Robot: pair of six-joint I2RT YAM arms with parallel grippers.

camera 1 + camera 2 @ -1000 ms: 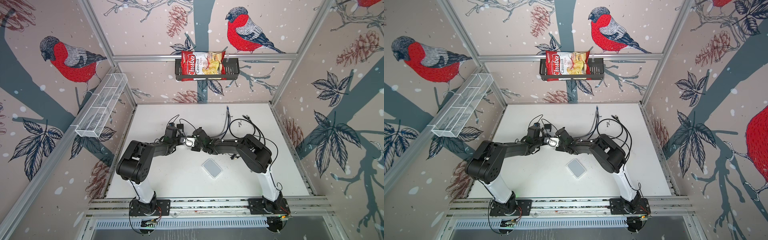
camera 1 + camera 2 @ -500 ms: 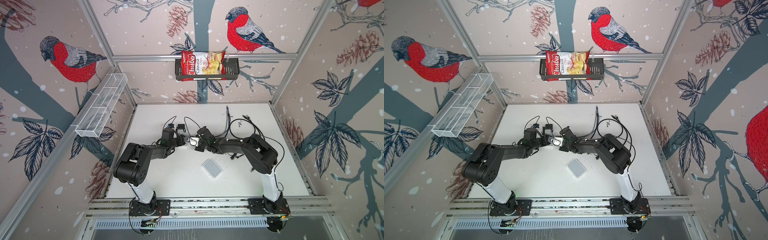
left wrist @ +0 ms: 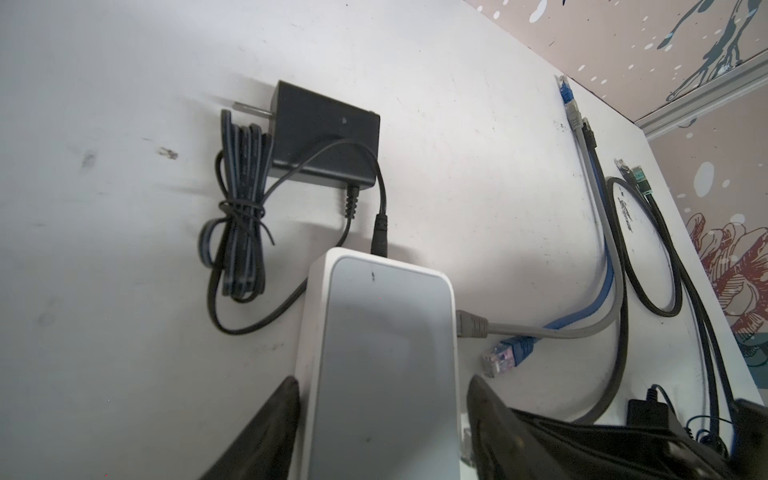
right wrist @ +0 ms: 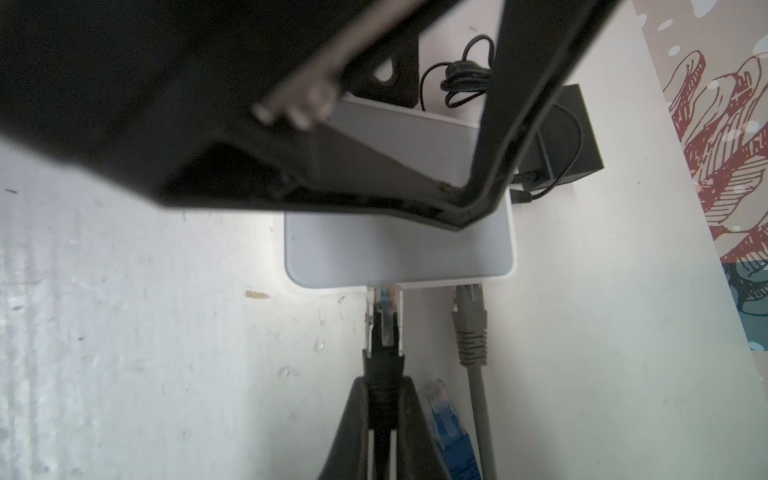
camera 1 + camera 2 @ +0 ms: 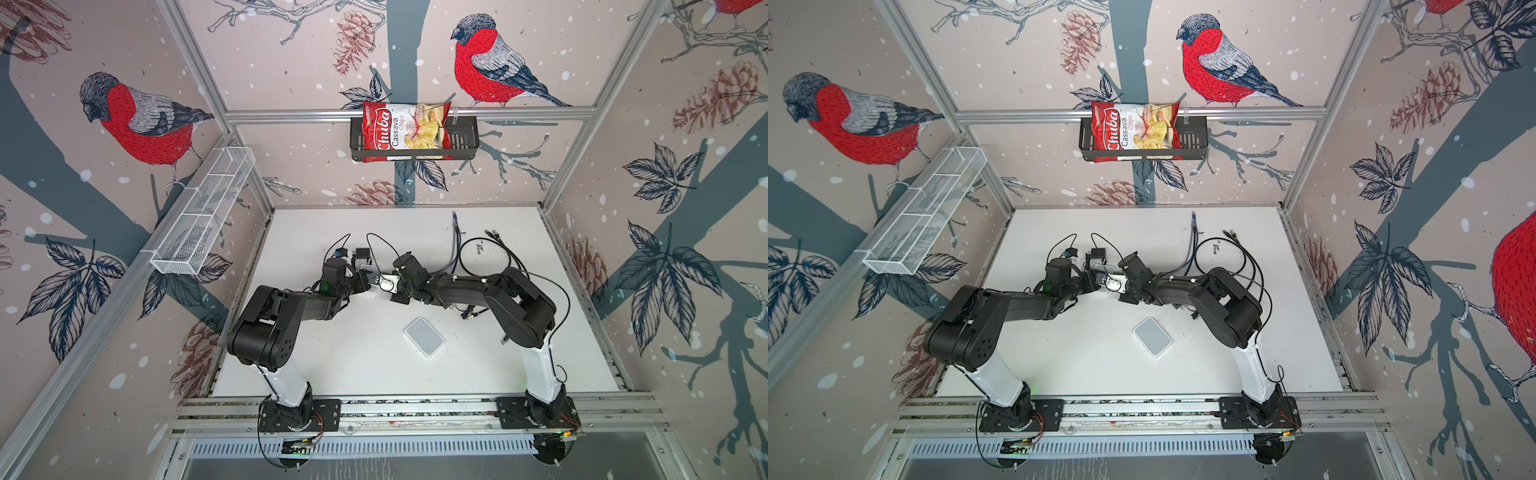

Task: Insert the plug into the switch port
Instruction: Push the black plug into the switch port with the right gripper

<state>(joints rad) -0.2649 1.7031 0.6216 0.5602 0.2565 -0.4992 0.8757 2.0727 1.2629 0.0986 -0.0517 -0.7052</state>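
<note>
The white switch lies flat on the table, and my left gripper is part open around its two long sides. In both top views the grippers hide most of it. My right gripper is shut on the black cable's plug. The plug's clear tip meets the switch's port side, and I cannot tell how deep it sits. A grey plug is seated in a port beside it. The two grippers face each other across the switch, the left gripper against the right gripper.
A loose blue plug lies beside my right fingers. A black power adapter with a bundled cord sits behind the switch, its barrel plug in the switch's end. Cables loop at the back right. Another white box lies nearer the front.
Both arms have barely moved. The grippers still meet at the switch with their openings unchanged.
</note>
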